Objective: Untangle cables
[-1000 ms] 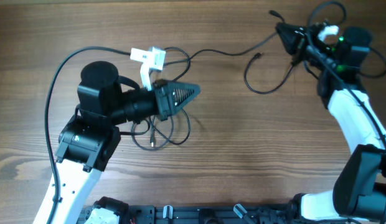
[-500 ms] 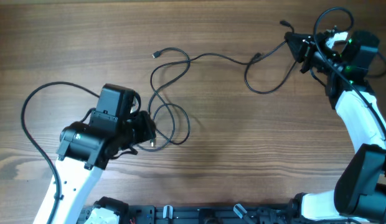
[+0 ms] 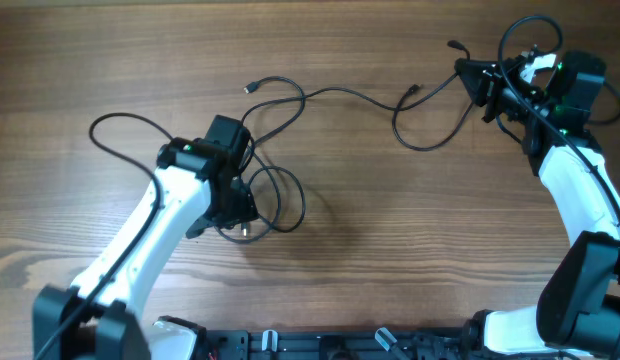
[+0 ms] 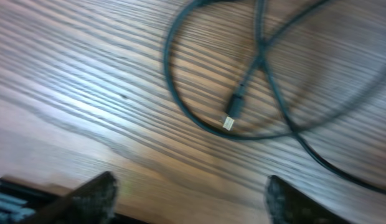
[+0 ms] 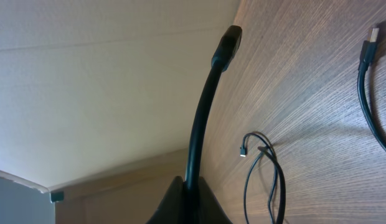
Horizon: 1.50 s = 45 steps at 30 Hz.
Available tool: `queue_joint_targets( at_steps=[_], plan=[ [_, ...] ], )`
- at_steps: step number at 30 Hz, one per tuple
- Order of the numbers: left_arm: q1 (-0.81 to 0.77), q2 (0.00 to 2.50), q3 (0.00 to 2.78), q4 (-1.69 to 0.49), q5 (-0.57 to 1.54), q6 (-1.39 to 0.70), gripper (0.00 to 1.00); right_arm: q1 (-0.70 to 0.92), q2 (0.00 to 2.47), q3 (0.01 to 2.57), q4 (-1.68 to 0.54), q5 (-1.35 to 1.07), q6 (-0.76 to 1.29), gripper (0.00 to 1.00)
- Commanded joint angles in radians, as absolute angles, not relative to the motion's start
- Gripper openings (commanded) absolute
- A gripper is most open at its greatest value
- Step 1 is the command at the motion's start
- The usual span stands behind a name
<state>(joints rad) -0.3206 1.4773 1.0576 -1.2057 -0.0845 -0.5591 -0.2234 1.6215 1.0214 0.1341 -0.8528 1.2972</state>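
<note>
**Cables: one loose coil, one strand gripped**

Cables (image 4: 263, 55): thin black cords spread over the wooden table (image 3: 390, 250).

- Nearest: a loose coil of overlapping loops lying flat on the table, with a small metal-tipped plug (image 4: 230, 118) inside the ring.
- Left tool (image 4: 190, 198): poised over the coil's left side. Its fingers (image 4: 98, 194) are spread wide with nothing between them, so it is released.
- Farther back: a long strand leaves the coil and runs right across the table into a second open loop (image 3: 396, 125). A free plug end (image 3: 250, 88) lies on the table at the far left of this strand.
- Farthest, at the right: right tool (image 5: 187, 202), clenched on the held cable (image 5: 202, 112), whose short end sticks out past the fingertips.
</note>
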Motion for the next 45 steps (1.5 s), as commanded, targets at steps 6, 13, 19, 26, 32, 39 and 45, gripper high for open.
queue_joint_targets(
  at_steps=[6,13,19,26,32,39,45],
  plan=[
    [-0.316,1.62,1.054,-1.117,-0.26,-0.492,0.84,-0.22,1.599,1.026,0.114,-0.832,1.23,0.04],
    [-0.284,1.627,0.97,-0.973,-0.259,-0.343,0.82,-0.22,1.599,1.026,0.111,-0.823,1.23,0.04],
    [-0.212,1.627,0.86,-0.844,-0.228,-0.344,0.77,-0.22,1.599,1.026,0.111,-0.809,1.23,0.04],
    [-0.205,1.627,0.782,-0.664,-0.225,-0.344,0.61,-0.22,1.599,1.026,0.111,-0.809,1.23,0.04],
    [-0.205,1.627,0.717,-0.575,-0.171,-0.344,0.34,-0.22,1.599,1.026,0.111,-0.809,1.231,0.04],
    [-0.205,1.618,0.725,-0.558,-0.067,-0.344,0.04,-0.22,1.599,1.026,0.158,-0.892,1.231,0.05],
    [-0.204,1.362,0.905,-0.687,-0.08,-0.347,0.04,-0.22,1.576,1.027,0.353,-1.004,1.327,0.05]
  ],
)
